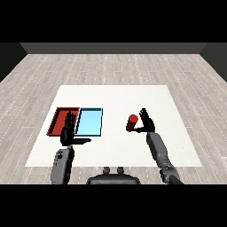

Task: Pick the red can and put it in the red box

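Note:
The red can stands upright on the white table, right of the two trays. My right hand is just to the right of the can, fingers straight and pointing up, thumb reaching toward the can's lower side. It looks close to the can or touching it, not curled round it. The red tray lies at the left, with the light blue tray beside it on its right. My left hand is raised over the near edge between the trays, fingers straight, thumb out to the right, holding nothing.
The table's front edge runs beneath my forearms. Wooden floor surrounds the table on all sides.

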Tool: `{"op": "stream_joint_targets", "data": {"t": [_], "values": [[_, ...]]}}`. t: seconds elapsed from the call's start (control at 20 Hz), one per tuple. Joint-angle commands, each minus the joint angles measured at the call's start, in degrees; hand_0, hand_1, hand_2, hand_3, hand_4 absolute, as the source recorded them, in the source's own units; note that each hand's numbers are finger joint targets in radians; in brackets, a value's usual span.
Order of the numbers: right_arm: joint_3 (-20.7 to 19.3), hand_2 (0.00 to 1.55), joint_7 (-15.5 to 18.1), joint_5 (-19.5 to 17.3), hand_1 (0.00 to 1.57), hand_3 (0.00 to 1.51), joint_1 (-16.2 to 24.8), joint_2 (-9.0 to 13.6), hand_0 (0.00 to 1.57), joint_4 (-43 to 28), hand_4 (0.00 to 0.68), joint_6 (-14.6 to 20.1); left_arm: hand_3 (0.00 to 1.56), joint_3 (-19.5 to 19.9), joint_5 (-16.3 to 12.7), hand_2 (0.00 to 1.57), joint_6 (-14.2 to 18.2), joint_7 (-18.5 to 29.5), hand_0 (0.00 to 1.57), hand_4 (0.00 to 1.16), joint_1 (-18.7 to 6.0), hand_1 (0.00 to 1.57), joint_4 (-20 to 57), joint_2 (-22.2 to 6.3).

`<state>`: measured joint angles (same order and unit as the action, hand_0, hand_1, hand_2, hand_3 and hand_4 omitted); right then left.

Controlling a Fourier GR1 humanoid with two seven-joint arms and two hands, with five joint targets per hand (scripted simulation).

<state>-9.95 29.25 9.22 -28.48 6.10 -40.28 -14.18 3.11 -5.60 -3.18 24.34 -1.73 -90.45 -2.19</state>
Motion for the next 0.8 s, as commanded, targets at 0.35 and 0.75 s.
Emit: {"op": "stream_joint_targets", "data": {"t": [0.35,0.75], "values": [[-1.08,0.00,4.17,-0.12,0.00,0.00,-6.82,-0.86,0.00,11.84,0.000,-0.31,0.00,-1.61,1.86,0.00,2.94,-1.62,0.00,0.00,-0.01,0.00,-2.71,1.62],[0.04,0.00,5.56,-1.06,0.00,0.00,-8.73,-2.95,0.00,14.02,0.000,1.13,0.00,0.39,-0.58,0.00,-0.23,-1.61,0.00,0.00,0.93,0.00,-2.59,-0.58]]}}
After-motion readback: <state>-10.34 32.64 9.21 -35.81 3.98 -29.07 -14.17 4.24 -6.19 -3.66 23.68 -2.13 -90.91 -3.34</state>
